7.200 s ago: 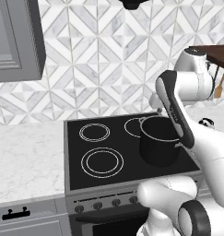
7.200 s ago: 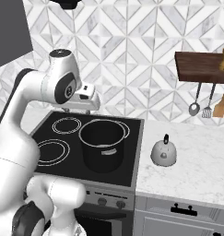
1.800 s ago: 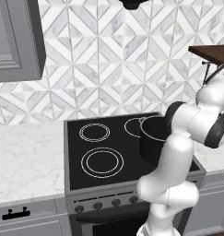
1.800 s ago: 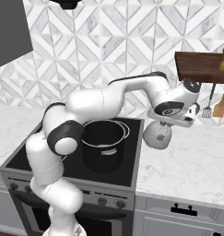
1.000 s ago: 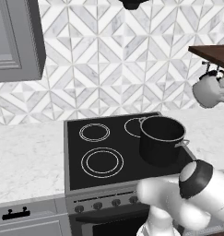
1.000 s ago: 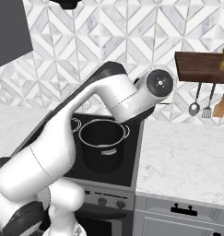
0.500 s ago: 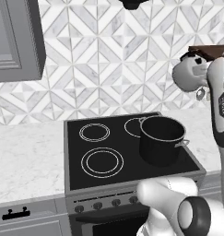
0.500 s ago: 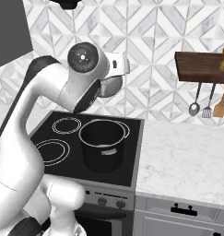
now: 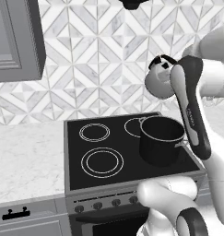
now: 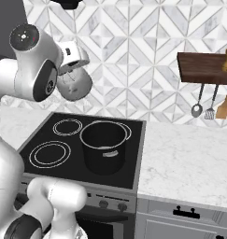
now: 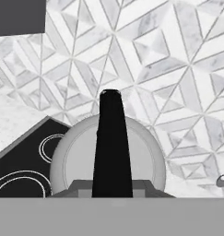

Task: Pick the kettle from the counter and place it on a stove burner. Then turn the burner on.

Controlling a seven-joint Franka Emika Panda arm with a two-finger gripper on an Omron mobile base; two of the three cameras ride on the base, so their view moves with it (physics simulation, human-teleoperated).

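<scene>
**Desk:** What has the pincer got?

**Photographer:** The pincer point(image 10: 74, 63) is closed tight on the dark arched handle of the kettle point(image 10: 74, 84), which hangs beneath it in mid-air. From the hand camera the handle point(image 11: 112, 143) runs up the middle of the rounded silver body point(image 11: 145, 159), with the jaws pressed on either side at its base.

**Desk:** Where is the kettle against the cooker?

**Photographer:** High above the black glass cooktop point(image 9: 76, 156), near the patterned tile wall. In the left base view the kettle point(image 9: 158, 85) hangs over the rear of the hob, above and behind the black pot point(image 9: 161, 140), touching nothing below. In the right base view it hovers over the rear left of the hob.

**Desk:** And the burners?

**Photographer:** The large double-ring stove burner point(image 9: 102, 162) at the front left lies bare; the smaller ring point(image 9: 94, 132) sits behind it. The pot point(image 10: 104, 145) stands on the right half of the cooktop. A row of knobs point(image 9: 97, 205) runs along the front panel below the glass.

**Desk:** The worktop?

**Photographer:** The marbled worktop point(image 10: 189, 158) stretches right of the cooker. Above it, utensils point(image 10: 210, 102) hang from a wooden shelf point(image 10: 203, 67).
</scene>
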